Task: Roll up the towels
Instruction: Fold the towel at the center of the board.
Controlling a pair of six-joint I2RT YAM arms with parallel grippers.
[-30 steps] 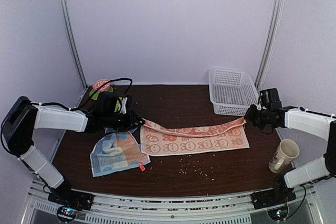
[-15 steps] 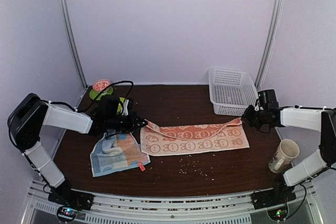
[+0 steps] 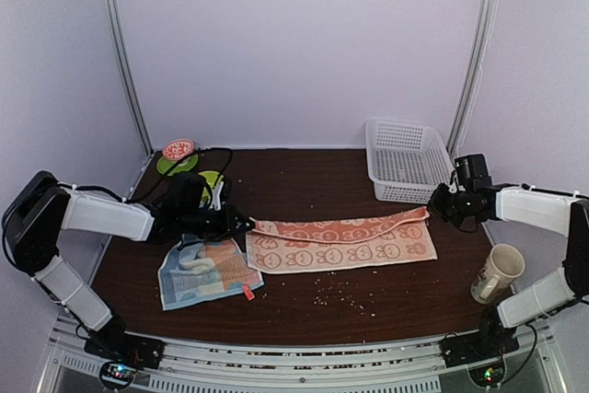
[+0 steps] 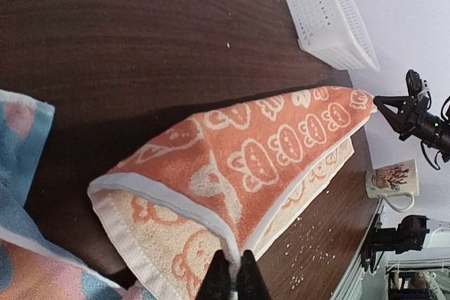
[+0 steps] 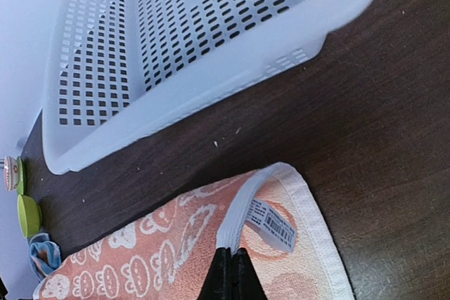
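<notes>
Orange towel first: it lies spread across the middle of the bench, long side running left to right, and we have it by both far corners. Our left claw is pinched tight on the white hem at the left far corner. Our right claw is pinched tight on the hem at the right far corner, just beside the sewn-in label. Between the two grips the far edge is raised off the wood and sags toward the near half, which rests flat. The blue towel sits crumpled toward the near left corner, just beside the orange one's left end, with neither claw on it. We judge the cloth light, soft and limp, so any slack between our grips will droop and wrinkle. The hem is the firmest part and the right place to hold; a pinch in the terry would likely bunch. Both corners should travel together, or the fold will skew. Crumbs scattered by the near edge could cling to the pile. A white basket stands at the far right corner and a mug by the right edge, both apart from the cloth.
</notes>
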